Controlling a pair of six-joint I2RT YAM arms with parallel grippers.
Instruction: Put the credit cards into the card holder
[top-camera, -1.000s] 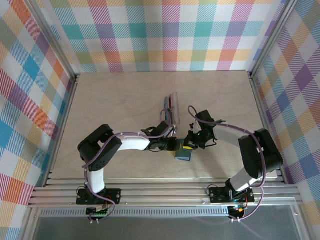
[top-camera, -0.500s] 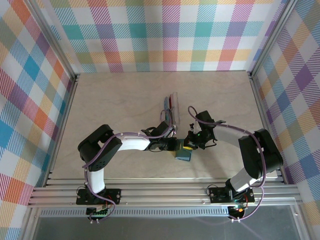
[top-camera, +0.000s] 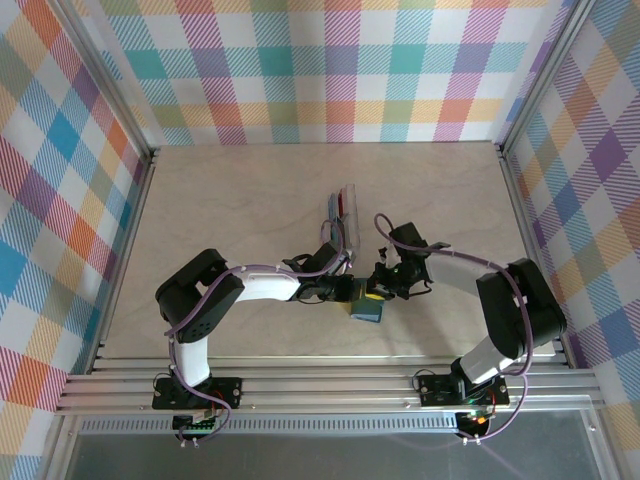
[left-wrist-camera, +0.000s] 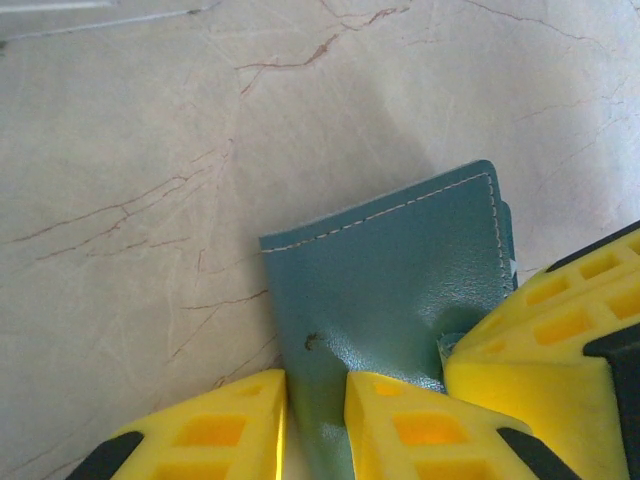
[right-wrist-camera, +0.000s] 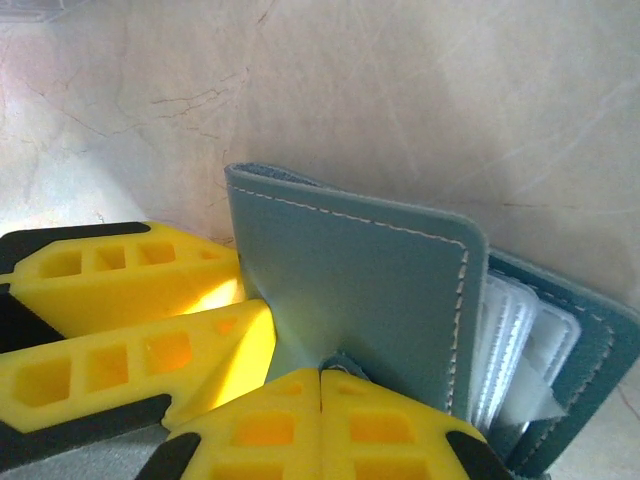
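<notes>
My left claw (left-wrist-camera: 315, 425) grips the raised cover of the teal card holder (left-wrist-camera: 400, 270), and my right claw (right-wrist-camera: 320, 430) is squeezed fully together, pinching the holder's small closing strap. The holder stands open near the middle of the pale, brown-veined table (top-camera: 230, 200), with the credit cards (top-camera: 343, 213) just beyond it. Pastel plaid walls (top-camera: 330, 70) and aluminium rails (top-camera: 330, 385) enclose us.
</notes>
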